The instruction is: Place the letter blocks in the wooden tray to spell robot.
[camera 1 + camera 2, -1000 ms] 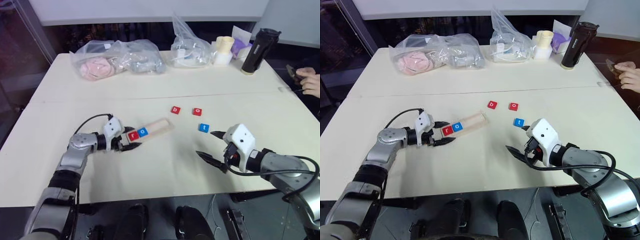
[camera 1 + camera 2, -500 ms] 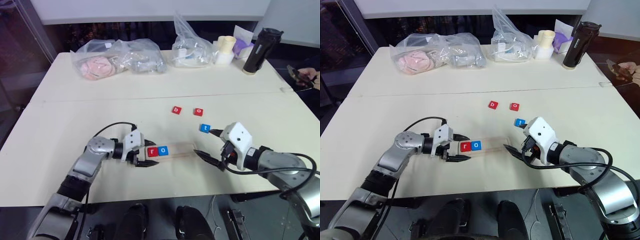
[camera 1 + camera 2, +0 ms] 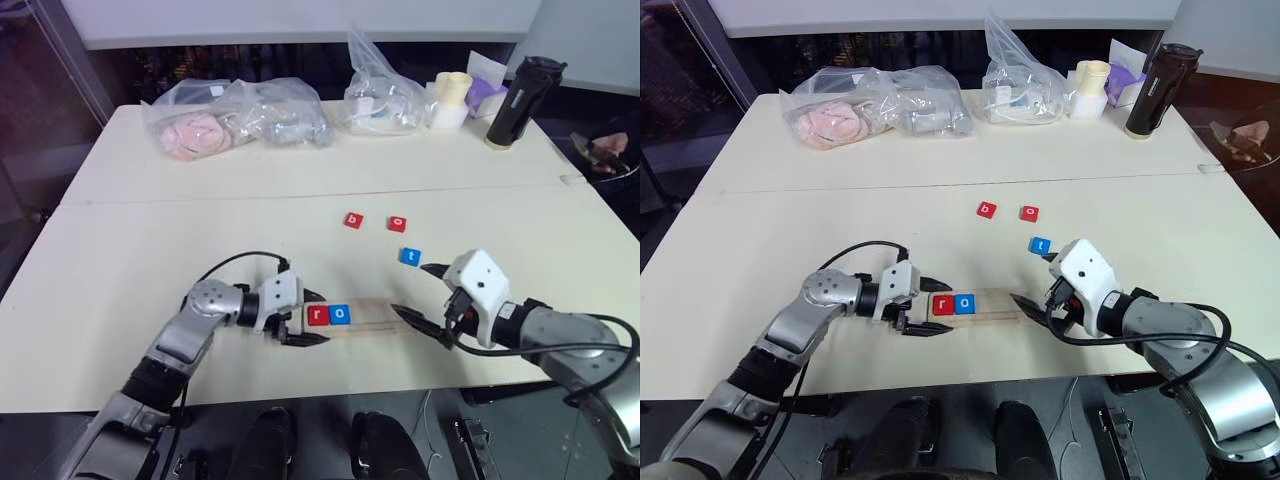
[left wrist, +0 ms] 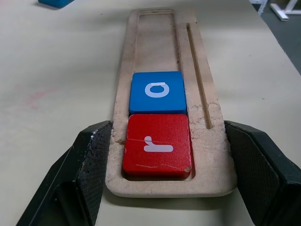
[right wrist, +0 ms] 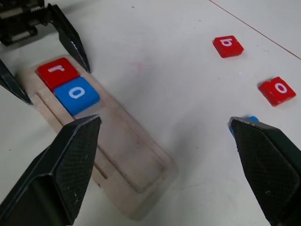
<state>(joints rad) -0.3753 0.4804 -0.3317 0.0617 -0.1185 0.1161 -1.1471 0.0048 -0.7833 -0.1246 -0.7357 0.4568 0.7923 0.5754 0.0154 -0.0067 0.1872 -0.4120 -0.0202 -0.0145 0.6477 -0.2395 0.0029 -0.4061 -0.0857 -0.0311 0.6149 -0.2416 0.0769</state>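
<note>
The wooden tray (image 3: 372, 312) lies near the table's front edge, with a red block "r" (image 3: 319, 316) and a blue block "o" (image 3: 341, 314) side by side in its left end. My left gripper (image 3: 312, 317) is shut on that end; its fingers (image 4: 94, 160) press both long sides of the tray (image 4: 207, 141). My right gripper (image 3: 410, 289) is open and holds nothing, hovering over the tray's right end. Three loose blocks lie beyond it: a red "b" (image 3: 353, 220), a red "o" (image 3: 398, 223) and a blue "t" (image 3: 409, 256).
Plastic bags (image 3: 235, 120) with soft things and another bag (image 3: 380, 95) sit at the table's back. Cups (image 3: 448, 100) and a black bottle (image 3: 515, 100) stand at the back right. A person's hand (image 3: 610, 150) rests at the far right edge.
My left gripper has dragged the tray, with "r" and "o" in it, to the right and toward the front edge, up to the right gripper. The right arm has stayed in place.
</note>
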